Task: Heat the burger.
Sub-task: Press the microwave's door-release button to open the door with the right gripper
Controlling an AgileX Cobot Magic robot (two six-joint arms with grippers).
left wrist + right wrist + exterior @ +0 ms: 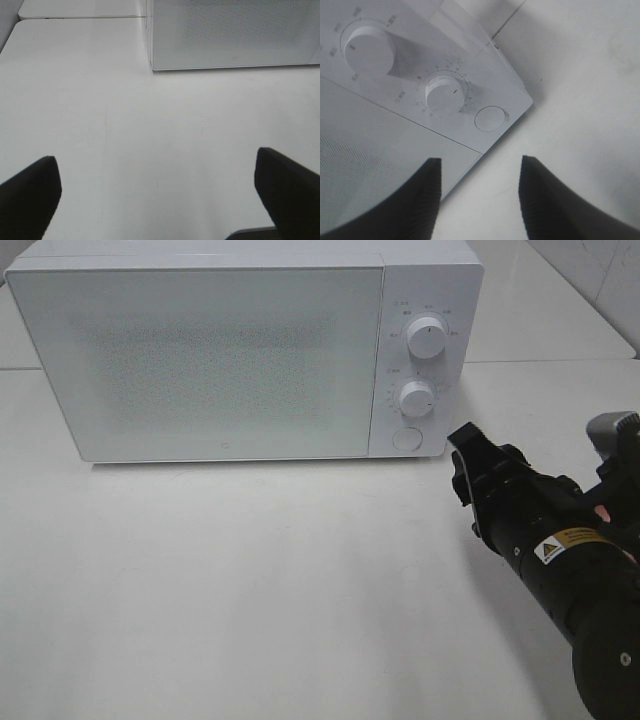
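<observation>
**Oven shut, both hands released**

From the high camera we see the whole white box-shaped microwave oven (pixel 230 350) standing at the back of the pale matte desk (pixel 250 580). The black right hand (pixel 462 465) is near the oven's lower right corner, just in front of the control panel.

The right wrist camera gives that panel up close: a white upper dial (pixel 367 47), a white lower dial (pixel 446 94) and, below them, a flat round button (pixel 490 119). The same view shows this hand's two fingers standing apart with nothing between them, so it is released.

The black left hand (pixel 155 157) shows only in its own wrist view. It is spread wide over bare desk, released too, and well apart from the oven's front.

The oven's speckled grey door (pixel 200 355) is shut, and we cannot see through it. No view shows the burger, so we cannot tell where it is.
</observation>
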